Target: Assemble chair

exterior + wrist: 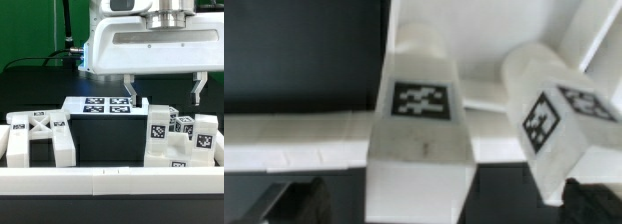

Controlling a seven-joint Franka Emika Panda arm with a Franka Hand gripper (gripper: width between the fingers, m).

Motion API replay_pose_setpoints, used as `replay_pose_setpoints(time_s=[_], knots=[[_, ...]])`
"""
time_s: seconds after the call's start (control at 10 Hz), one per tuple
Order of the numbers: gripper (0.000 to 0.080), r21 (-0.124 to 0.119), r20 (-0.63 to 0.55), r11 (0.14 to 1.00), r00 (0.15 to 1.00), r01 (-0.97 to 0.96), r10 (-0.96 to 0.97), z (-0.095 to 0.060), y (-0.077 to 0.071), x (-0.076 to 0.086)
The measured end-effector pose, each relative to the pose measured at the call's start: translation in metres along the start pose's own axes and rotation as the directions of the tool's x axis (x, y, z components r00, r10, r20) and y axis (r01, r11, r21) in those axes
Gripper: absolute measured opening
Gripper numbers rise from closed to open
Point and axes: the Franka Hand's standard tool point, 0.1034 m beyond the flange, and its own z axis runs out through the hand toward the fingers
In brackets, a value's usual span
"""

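Here the gripper (164,100) hangs with its jaws wide apart, gripping nothing, above the tagged blocks (182,140) of the chair at the exterior view's four o'clock. The X-ribbed panel (38,138) lies at eight o'clock, well apart from them. The marker board (100,105) lies toward ten o'clock of the blocks.

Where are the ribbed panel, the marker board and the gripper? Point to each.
ribbed panel (38,125): exterior view, on its X-shaped ribs.
marker board (104,105): exterior view, on its tagged top face.
gripper (163,97): exterior view, midway between its open fingertips.
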Motion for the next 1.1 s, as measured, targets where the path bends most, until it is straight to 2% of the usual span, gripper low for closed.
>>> replay_pose_setpoints(time_s=[0.1,0.2,0.3,0.5,0.8,1.0,1.1], knots=[[0.0649,0.011,0.092,1.000,0.996,-0.004,0.003,0.003,0.001,-0.003],[0.0649,0.014,0.136,1.000,0.991,-0.012,0.010,0.004,0.002,0.001],[0.0649,0.007,0.117,1.000,0.993,-0.013,0.012,0.007,0.005,0.004],[0.0649,0.002,0.127,1.000,0.992,-0.018,0.018,0.013,0.010,0.001],[0.0649,0.000,0.129,1.000,0.991,-0.021,0.021,0.014,0.012,0.000],[0.0377,0.002,0.129,1.000,0.991,-0.019,0.018,0.014,0.010,0.000],[0.0377,0.001,0.130,1.000,0.991,-0.019,0.019,0.014,0.011,0.000]])
